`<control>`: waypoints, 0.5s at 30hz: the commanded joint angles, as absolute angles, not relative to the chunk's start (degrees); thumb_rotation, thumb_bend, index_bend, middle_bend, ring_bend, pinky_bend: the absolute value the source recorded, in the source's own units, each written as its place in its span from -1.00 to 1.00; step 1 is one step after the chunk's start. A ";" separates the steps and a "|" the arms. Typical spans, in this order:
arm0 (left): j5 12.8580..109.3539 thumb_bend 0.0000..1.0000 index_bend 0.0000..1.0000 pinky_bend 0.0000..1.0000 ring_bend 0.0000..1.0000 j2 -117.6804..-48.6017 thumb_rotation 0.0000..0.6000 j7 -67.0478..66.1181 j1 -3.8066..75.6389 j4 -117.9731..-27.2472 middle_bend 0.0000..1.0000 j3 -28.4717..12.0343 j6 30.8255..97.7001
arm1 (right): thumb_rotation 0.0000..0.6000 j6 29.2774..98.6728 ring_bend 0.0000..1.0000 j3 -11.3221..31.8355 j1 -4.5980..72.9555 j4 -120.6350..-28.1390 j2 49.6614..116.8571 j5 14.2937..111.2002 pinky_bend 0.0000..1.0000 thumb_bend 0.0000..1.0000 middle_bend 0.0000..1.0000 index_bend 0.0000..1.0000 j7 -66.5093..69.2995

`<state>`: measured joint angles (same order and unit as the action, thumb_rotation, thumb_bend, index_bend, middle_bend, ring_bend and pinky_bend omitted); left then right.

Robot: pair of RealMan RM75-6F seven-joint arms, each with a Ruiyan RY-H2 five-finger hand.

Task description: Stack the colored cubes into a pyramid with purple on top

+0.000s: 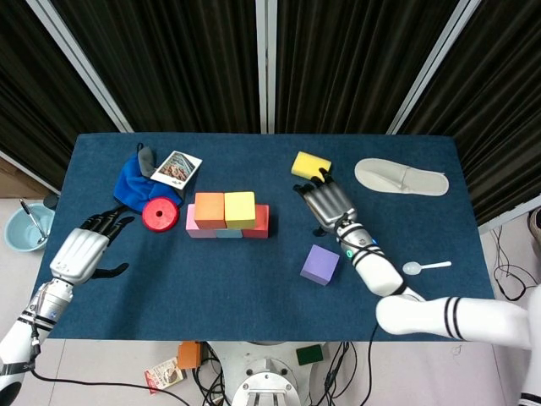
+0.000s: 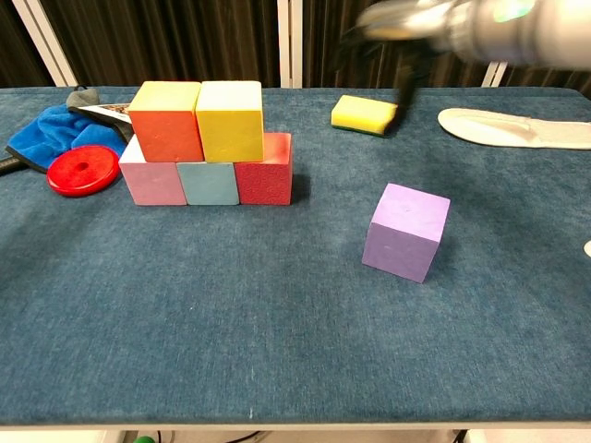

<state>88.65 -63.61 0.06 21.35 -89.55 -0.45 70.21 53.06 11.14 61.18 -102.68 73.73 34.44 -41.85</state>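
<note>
Hovering above the desk (image 1: 254, 279) with nothing in it, the right hand (image 1: 325, 205) has its fingers spread and loosely extended, near the yellow sponge (image 1: 310, 165) and apart from every cube; in the chest view it is only a blur near the top edge. The purple cube (image 2: 405, 230) sits alone on the desk just in front of that hand, well right of the stack. Two tiers look finished: pink cube (image 2: 153, 177), light-blue cube (image 2: 210, 181) and red cube (image 2: 266, 170) in a row, with the orange cube (image 2: 167, 120) and yellow cube (image 2: 231, 119) on them. Only the purple top piece is left to place, I judge. The left hand (image 1: 82, 251) is empty with fingers apart, at the desk's left edge.
</note>
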 commanded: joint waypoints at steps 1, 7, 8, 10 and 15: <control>88.39 -0.65 -0.75 -0.64 -0.81 -62.87 0.73 -1.44 21.68 -91.43 -0.94 -0.79 69.94 | 1.00 51.73 -0.81 3.20 51.33 -111.38 61.38 54.93 -1.00 -0.94 -0.51 -0.59 -33.70; 87.86 -0.65 -0.75 -0.64 -0.81 -61.63 0.73 -4.37 21.73 -95.31 -0.94 -1.03 69.84 | 1.00 51.13 -0.86 -1.40 47.53 -107.37 59.51 71.35 -1.00 -1.00 -0.60 -0.60 -29.44; 87.71 -0.65 -0.75 -0.64 -0.81 -61.45 0.72 -4.81 21.71 -95.81 -0.94 -1.06 69.83 | 1.00 50.82 -0.87 -1.75 47.33 -106.53 59.85 72.92 -1.00 -1.00 -0.61 -0.61 -28.56; 87.40 -0.65 -0.75 -0.64 -0.81 -61.14 0.74 -5.61 21.61 -96.84 -0.94 -1.13 69.88 | 1.00 50.18 -0.87 -2.33 47.03 -104.36 61.00 76.31 -1.00 -1.00 -0.63 -0.62 -26.44; 86.62 -0.65 -0.75 -0.64 -0.81 -60.75 0.73 -6.63 21.44 -98.08 -0.94 -1.12 69.60 | 1.00 49.86 -0.92 -3.64 46.86 -98.20 64.74 84.64 -1.00 -1.00 -0.66 -0.62 -23.02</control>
